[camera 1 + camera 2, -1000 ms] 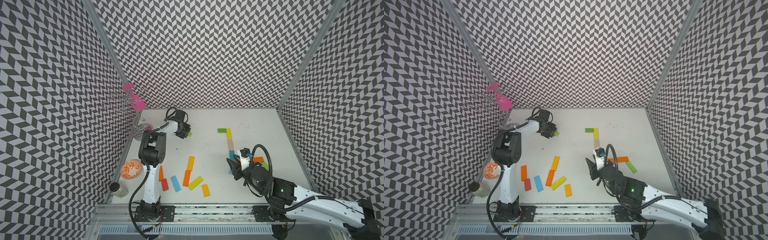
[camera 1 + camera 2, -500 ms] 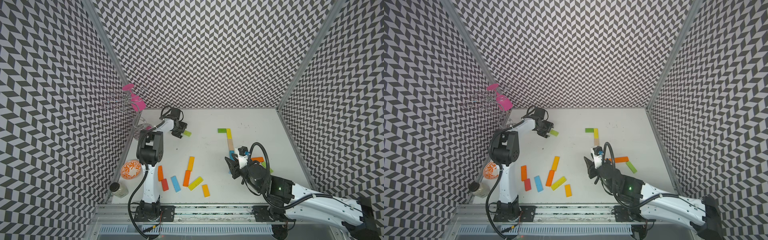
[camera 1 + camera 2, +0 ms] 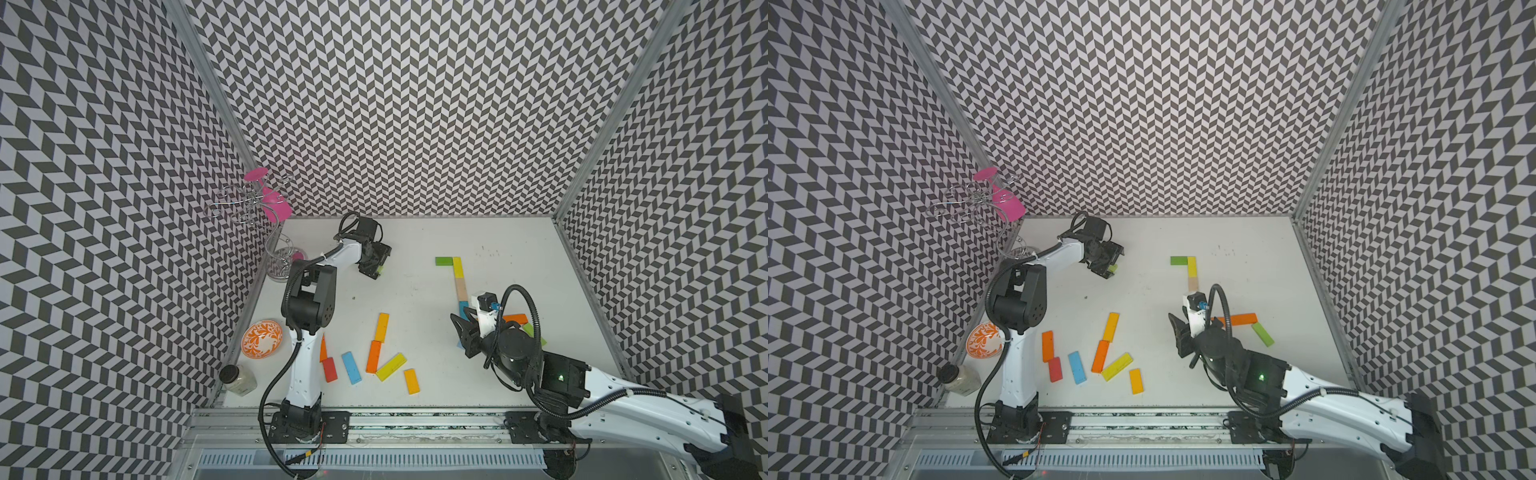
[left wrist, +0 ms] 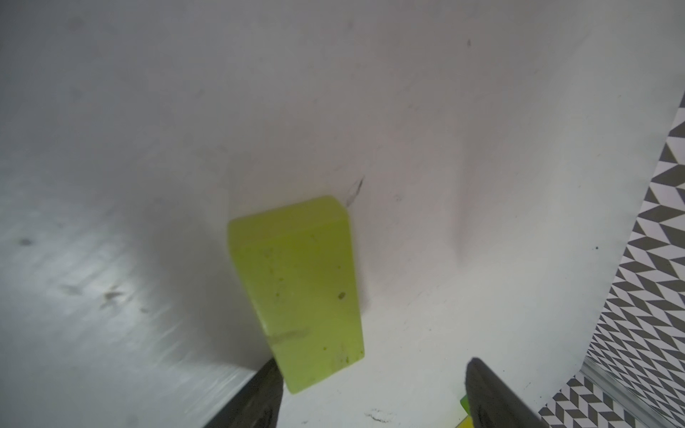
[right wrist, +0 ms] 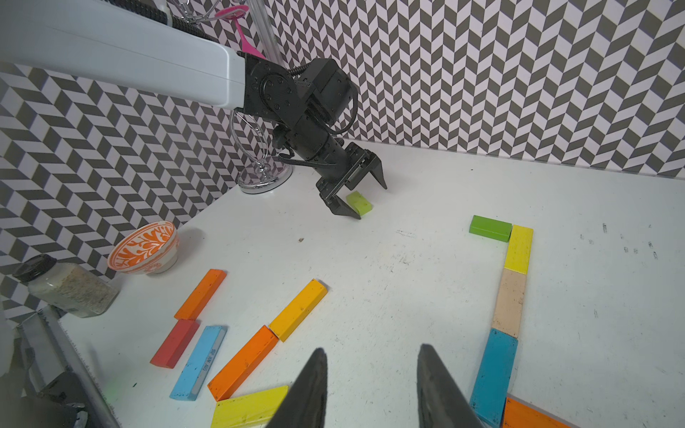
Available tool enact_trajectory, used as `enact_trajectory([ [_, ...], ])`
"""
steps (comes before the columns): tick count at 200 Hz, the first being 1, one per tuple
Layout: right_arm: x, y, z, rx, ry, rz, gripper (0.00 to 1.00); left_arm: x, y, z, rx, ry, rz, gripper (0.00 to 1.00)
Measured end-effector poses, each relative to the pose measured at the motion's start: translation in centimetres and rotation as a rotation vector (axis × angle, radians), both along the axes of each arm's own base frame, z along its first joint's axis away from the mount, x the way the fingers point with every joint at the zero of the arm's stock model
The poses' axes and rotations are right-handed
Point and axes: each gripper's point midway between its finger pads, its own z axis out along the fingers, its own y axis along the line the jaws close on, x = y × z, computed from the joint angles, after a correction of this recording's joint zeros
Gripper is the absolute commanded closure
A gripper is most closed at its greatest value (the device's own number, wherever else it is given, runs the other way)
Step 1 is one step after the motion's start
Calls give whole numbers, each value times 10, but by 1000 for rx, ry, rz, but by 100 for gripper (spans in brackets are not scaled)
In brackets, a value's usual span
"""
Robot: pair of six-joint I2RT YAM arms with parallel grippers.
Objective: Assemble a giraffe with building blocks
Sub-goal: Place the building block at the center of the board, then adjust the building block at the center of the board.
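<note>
A lime green block (image 4: 296, 289) lies flat on the white table at the far left. My left gripper (image 4: 372, 365) stands open astride it, one finger (image 4: 268, 385) right beside its end; from the right wrist view the block (image 5: 358, 203) sits between the spread fingers. A row of green (image 3: 444, 261), yellow (image 3: 458, 268), tan (image 3: 461, 289) and blue (image 5: 495, 370) blocks runs down the table. My right gripper (image 5: 372, 352) hovers open and empty just left of the blue block. Several loose blocks (image 3: 382, 328) lie at the near left.
An orange-patterned bowl (image 3: 262, 340) and a lidded jar (image 3: 239, 378) sit by the left wall, and a wire stand with a pink glass (image 3: 274, 245) fills the far left corner. An orange block (image 3: 1241, 319) and a green block (image 3: 1262, 334) lie right of my right arm.
My left gripper has opened and let go of the lime green block, which now rests on the table. The right arm has barely shifted.
</note>
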Motion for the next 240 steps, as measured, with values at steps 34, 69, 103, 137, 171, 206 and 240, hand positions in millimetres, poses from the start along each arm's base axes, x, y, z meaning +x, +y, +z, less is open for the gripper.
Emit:
enact_trajectory([
  [34,0,0,0,-1,0,-1,61,4,-4,-1,-27,-7,11,26],
  [69,0,0,0,-2,-1,-3,61,11,-3,-1,-41,-21,19,31],
  [103,1,0,-2,-8,1,-3,61,14,1,-1,-43,-28,30,32],
  [137,1,1,-4,-16,5,-3,61,17,0,1,-46,-43,23,22],
  [171,2,3,-9,-30,12,-2,60,20,0,5,-48,-64,-2,12],
  [206,2,4,-8,-33,13,-1,60,10,3,10,-36,-67,-44,8],
  [240,4,4,11,0,5,-13,60,-20,12,50,-5,-106,-109,8],
])
